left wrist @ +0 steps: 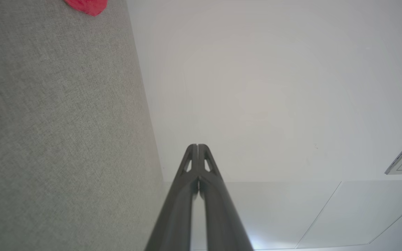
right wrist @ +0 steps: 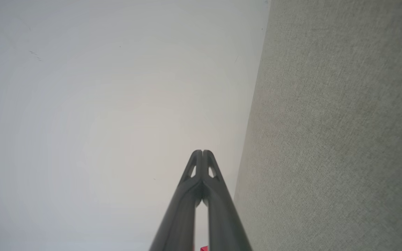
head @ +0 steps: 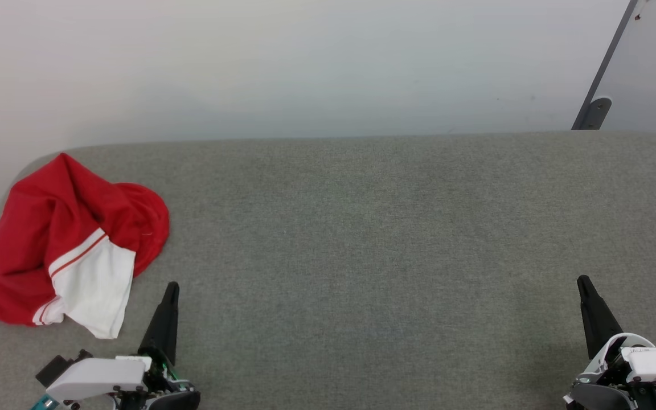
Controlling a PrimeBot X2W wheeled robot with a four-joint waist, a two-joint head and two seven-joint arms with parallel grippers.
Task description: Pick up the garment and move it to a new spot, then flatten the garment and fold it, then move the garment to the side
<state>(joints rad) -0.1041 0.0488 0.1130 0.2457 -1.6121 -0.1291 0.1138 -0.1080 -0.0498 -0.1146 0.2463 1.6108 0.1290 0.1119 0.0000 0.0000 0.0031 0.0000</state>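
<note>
Both grippers sit closest, at the near edge of the grey fabric surface (head: pixel 362 239). The left gripper (head: pixel 172 286) has its dark fingers pressed together and holds nothing. The right gripper (head: pixel 582 280) is likewise closed and empty, and a tiny marking on its white housing is too small to read.

The garment (head: pixel 60 239) lies crumpled at the far left of the surface, by the rounded corner. It is bright red, with a white cuff panel edged in thin red-and-white stripes turned toward the near side. It rests just beyond and left of the left gripper, apart from it and well away from the right one.

Behind the surface stands a pale wall (head: pixel 305 68), with a grey-edged panel (head: pixel 647 57) leaning in at the upper right.

In the left wrist view, the left gripper (left wrist: pixel 197 146) shows its tips meeting, with a corner of the garment (left wrist: pixel 87 5) at the top edge. The right wrist view shows the right gripper (right wrist: pixel 202 152) with its tips touching, and a red speck (right wrist: pixel 203 248) at the bottom edge that I cannot identify.
</note>
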